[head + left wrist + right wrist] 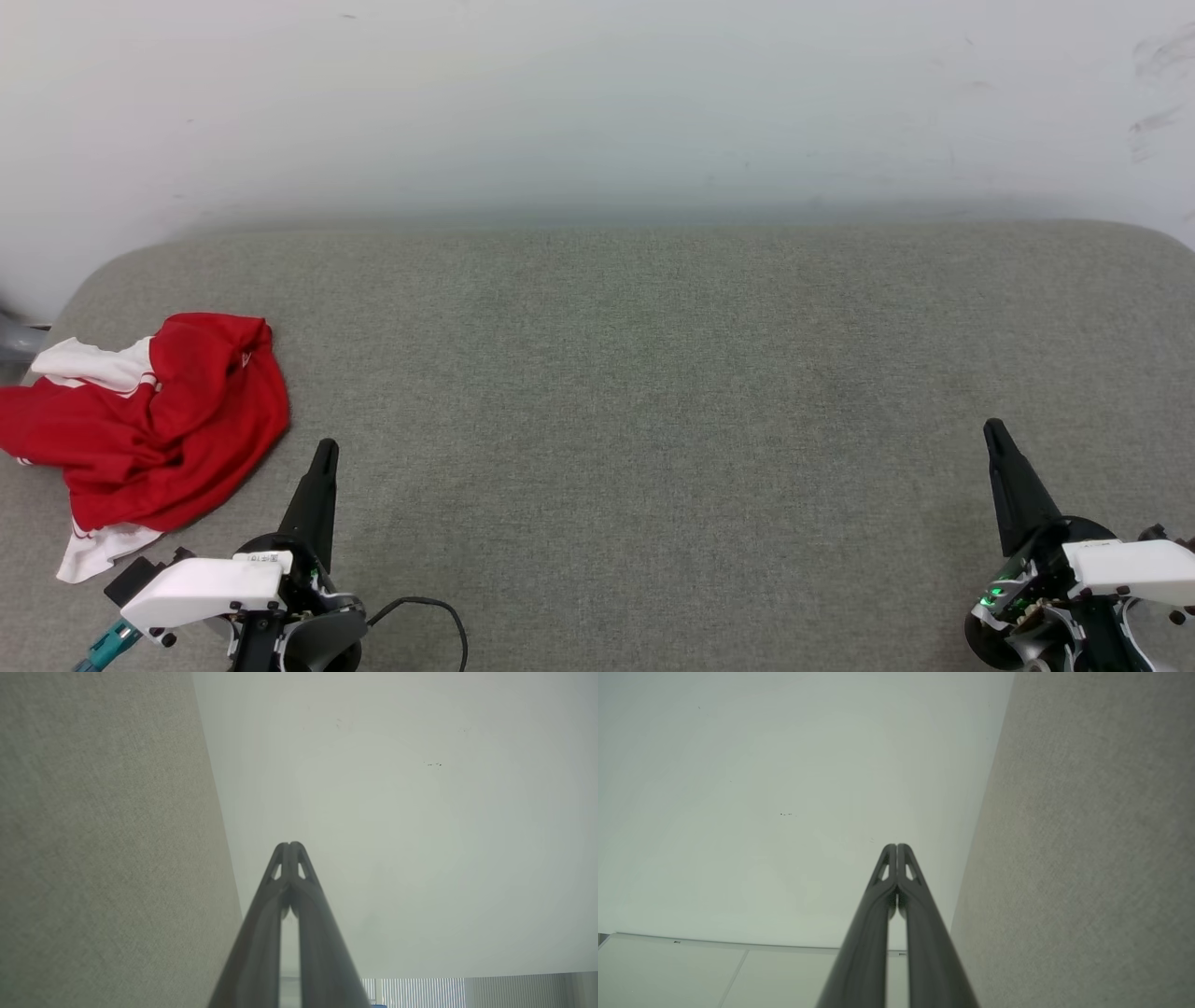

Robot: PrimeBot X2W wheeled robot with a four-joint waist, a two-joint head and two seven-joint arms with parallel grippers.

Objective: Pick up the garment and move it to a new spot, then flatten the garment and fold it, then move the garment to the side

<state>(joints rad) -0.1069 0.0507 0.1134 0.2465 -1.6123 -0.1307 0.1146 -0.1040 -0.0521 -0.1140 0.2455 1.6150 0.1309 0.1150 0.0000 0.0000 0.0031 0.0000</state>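
White wall (597, 93) at back. Big grey cloth counter (653, 420) in front. Red & white garment (168, 429) lies crumpled by the counter's L edge. L pincer (324, 457) is near it, not touching, tips pinched together, empty. R pincer (994, 434) far R, same.

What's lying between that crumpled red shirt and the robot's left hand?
Nothing. In the head view, bare grey fabric surface separates the red shirt from the shut left hand.
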